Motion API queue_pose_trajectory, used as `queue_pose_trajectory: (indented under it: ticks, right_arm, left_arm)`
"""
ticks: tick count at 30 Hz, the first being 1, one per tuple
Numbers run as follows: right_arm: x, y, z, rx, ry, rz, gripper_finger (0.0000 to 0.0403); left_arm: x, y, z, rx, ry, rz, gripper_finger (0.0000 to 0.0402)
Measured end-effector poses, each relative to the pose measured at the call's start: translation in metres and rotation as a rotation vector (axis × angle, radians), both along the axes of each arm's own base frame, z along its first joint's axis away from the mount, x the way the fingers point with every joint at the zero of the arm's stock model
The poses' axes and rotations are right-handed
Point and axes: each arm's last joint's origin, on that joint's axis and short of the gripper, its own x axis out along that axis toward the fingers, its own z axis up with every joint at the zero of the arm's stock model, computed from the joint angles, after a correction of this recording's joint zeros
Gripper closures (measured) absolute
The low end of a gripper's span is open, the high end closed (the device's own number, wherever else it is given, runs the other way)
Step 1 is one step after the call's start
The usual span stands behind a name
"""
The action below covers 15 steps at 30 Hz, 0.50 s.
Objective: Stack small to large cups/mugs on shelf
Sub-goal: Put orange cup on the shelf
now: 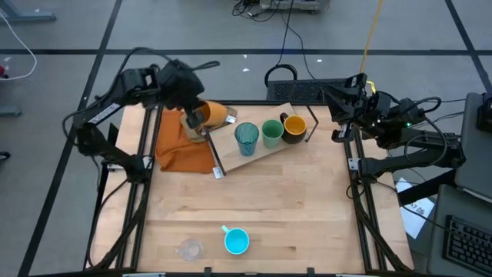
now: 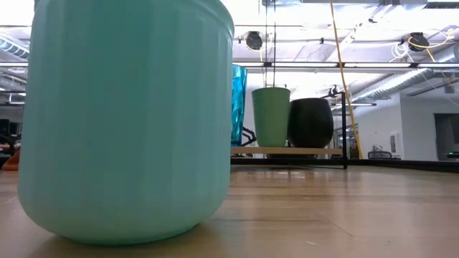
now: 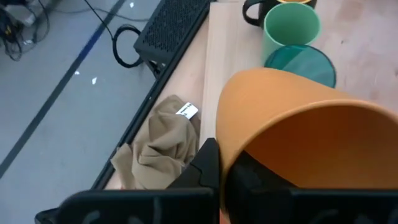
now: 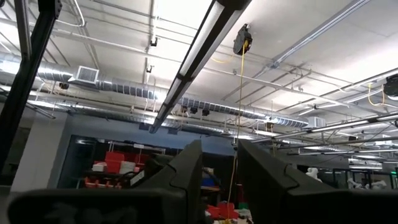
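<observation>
The left gripper (image 1: 195,117) held the orange cup (image 1: 212,114), its fingers (image 3: 205,167) closed on the rim with one inside the mouth and one outside, above the far-left end of the shelf (image 1: 265,150). The cup lay tilted on its side, long axis running roughly along the shelf, its base toward the row already standing there and its mouth back toward the wrist. From the cup, the open spot seemed to be the bare board just short of the tall teal tumbler (image 1: 246,138); beyond the tumbler stood the green cup (image 1: 271,132) and then the black mug (image 1: 294,128) with its yellow inside, all three upright in a line. The move ahead probably turned on swinging the cup upright and lowering it beside the tumbler. The left arm was plainly the nearer one; the right gripper (image 1: 350,94) waited off the far-right corner of the desk (image 1: 307,208), pointing up at the ceiling, its fingers (image 4: 186,168) slightly parted and empty. Counted: six vessels, one held, three on the shelf, and two at the near edge, the light-blue mug (image 1: 237,241) and the clear glass (image 1: 190,248). One orange cloth (image 1: 183,150) lay beside the shelf's left end
</observation>
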Motion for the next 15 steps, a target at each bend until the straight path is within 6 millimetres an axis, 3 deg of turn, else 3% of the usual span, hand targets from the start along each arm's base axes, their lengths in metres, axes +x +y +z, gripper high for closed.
queue_pose_trajectory:
  ticks: [15]
  right_arm:
    - [-0.007,0.001,0.000,-0.005,0.029,-0.005,0.0307]
  left_arm:
    - [0.041,0.052,-0.006,-0.027,0.175,-0.070,0.0401]
